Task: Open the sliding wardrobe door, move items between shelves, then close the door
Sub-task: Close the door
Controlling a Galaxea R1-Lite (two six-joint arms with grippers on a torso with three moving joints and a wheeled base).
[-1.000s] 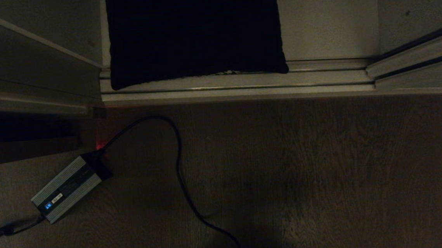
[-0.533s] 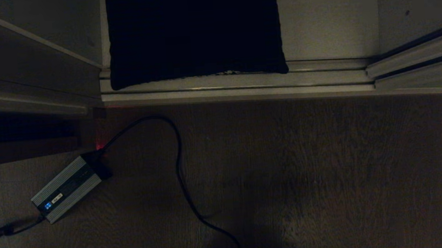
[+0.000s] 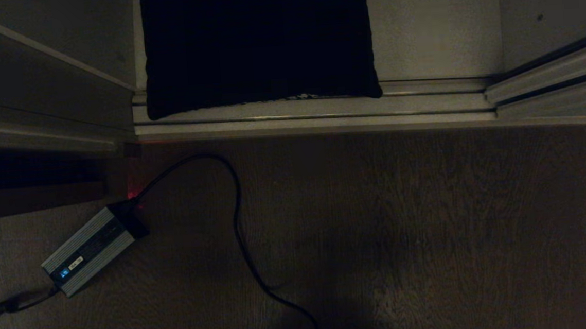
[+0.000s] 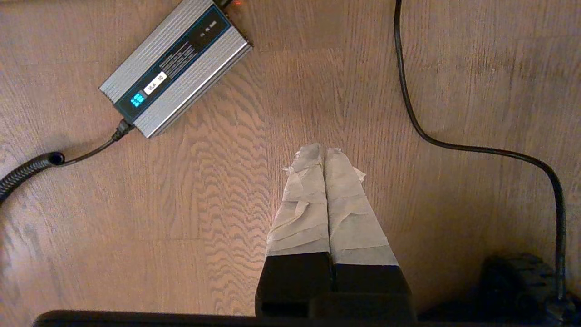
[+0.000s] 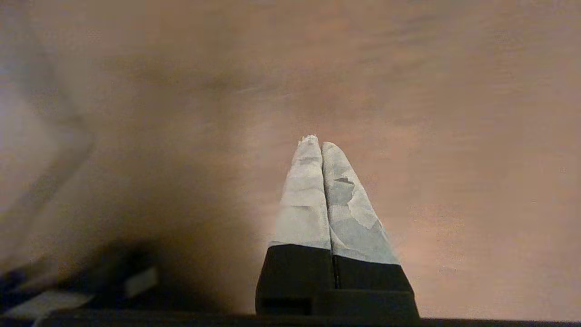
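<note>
Left wrist view: my left gripper (image 4: 324, 152) has its taped fingers (image 4: 303, 200) pressed together, nothing between them, pointing down at the wood floor (image 4: 227, 204). Off its tips on the floor lies the grey power brick (image 4: 174, 66), blue light lit, a thin lead running from it to a braided cable (image 4: 27, 169), and a black cord (image 4: 411, 109) curving past on the other side. Right wrist view: my right gripper (image 5: 317, 141) also has its jaws together and empty, taped fingers (image 5: 352, 213) over blurred brown floor; I can't make out the dark shapes at the picture's lower corner. Head view: neither arm shows. I see the black cushion (image 3: 258, 43) standing inside the open wardrobe on the off-white bottom shelf (image 3: 433, 25), its lower edge touching the ribbed floor track (image 3: 315, 115). The sliding wardrobe door (image 3: 555, 81) sits pushed to the right, only its lower frame edge showing. Brown wood side panelling (image 3: 36, 100) stands at left, with the power brick on the floor near it.
</note>
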